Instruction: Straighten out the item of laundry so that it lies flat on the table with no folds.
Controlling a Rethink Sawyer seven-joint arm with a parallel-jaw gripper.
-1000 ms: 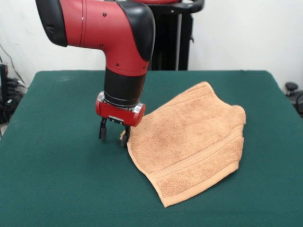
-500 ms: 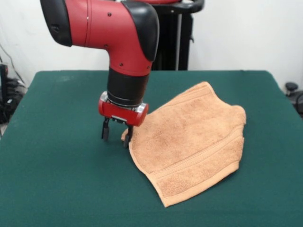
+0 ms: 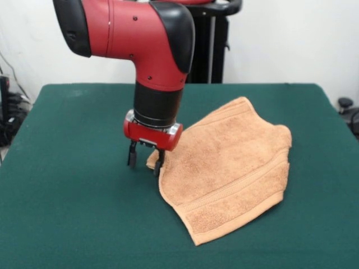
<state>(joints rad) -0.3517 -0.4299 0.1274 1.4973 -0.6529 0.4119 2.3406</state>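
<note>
On the dark green table [image 3: 73, 213], a little toward the front camera's right of its middle, I see the tan towel [image 3: 230, 174] lying mostly spread out, skewed so that one corner points at the near table edge and another at the far edge. A woven band stripe [image 3: 238, 188] runs across the towel close to its nearer hem, from the lower left up toward the right side. On the towel's right side the cloth bunches into a small hump where the edge bends inward, and the outline there is uneven rather than straight. At the towel's left corner the cloth is lifted and crumpled slightly, and that is where I have the gripper [image 3: 146, 162]: its two dark fingers [image 3: 133, 157] point straight down with a clear gap between them, partly spread, one finger standing on the bare felt just off the towel and the other at the very edge of the raised corner. I cannot tell from this view whether any cloth is actually pinched between them; the corner seems to sit against the right-hand finger rather than inside the gap. Above the fingers is the red gripper collar, then the black wrist section, and the red arm [image 3: 123, 28] bends away up and to the left of the towel, out of the top of the view.
</note>
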